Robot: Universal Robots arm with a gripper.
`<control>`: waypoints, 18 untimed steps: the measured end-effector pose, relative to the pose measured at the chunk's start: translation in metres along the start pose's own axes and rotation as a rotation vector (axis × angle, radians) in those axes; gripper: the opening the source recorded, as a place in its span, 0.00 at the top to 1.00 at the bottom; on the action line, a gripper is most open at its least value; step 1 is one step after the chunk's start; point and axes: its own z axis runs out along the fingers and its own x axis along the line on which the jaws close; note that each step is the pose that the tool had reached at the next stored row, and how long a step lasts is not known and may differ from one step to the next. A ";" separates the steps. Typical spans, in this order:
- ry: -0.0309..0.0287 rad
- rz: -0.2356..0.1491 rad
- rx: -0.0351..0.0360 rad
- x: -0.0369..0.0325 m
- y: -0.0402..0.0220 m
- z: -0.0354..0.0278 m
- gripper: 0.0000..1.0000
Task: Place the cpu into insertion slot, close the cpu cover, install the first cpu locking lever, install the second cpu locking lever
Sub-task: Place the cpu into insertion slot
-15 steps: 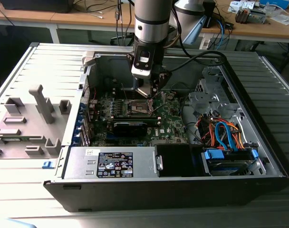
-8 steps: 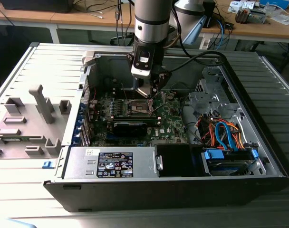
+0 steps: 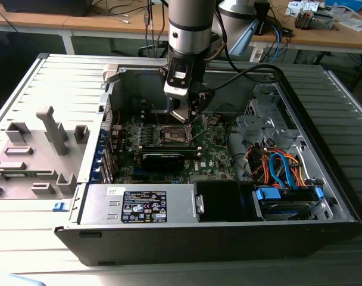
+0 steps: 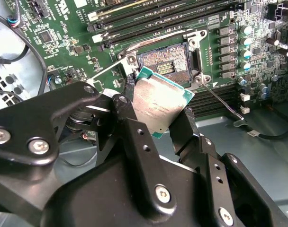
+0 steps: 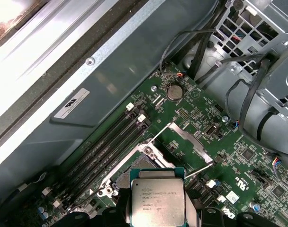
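The gripper (image 3: pixel 184 114) carries two black, matte metal fingers (image 4: pixel 130 127) closed narrowly on opposite edges of one cpu (image 4: pixel 159 103), a flat square chip with a brushed silver-grey lid on a green substrate; its printed top face shows in the first wrist view (image 5: pixel 157 202). The cpu hangs tilted in the air just above the far edge of the single insertion slot (image 4: pixel 166 65), clear of it and not seated. The insertion slot is a square socket with a dark, finely gridded centre and a bright metal rim, mounted on the green motherboard (image 5: pixel 191 111) inside one open computer case (image 3: pixel 324 179). One cpu cover (image 5: pixel 189 142), a thin silvery plate, stands swung open beside the slot. One thin wire lever is raised, on the side (image 5: pixel 199 169) of the slot opposite the cover. One round silver coin cell (image 5: pixel 174 92) sits on the board.
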 end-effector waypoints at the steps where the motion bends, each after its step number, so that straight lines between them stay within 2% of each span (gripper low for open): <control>1: -0.0001 0.001 0.0000 0.0000 0.0000 0.0000 0.45; 18: -0.0012 0.020 -0.0003 0.0000 0.0000 0.0009 0.45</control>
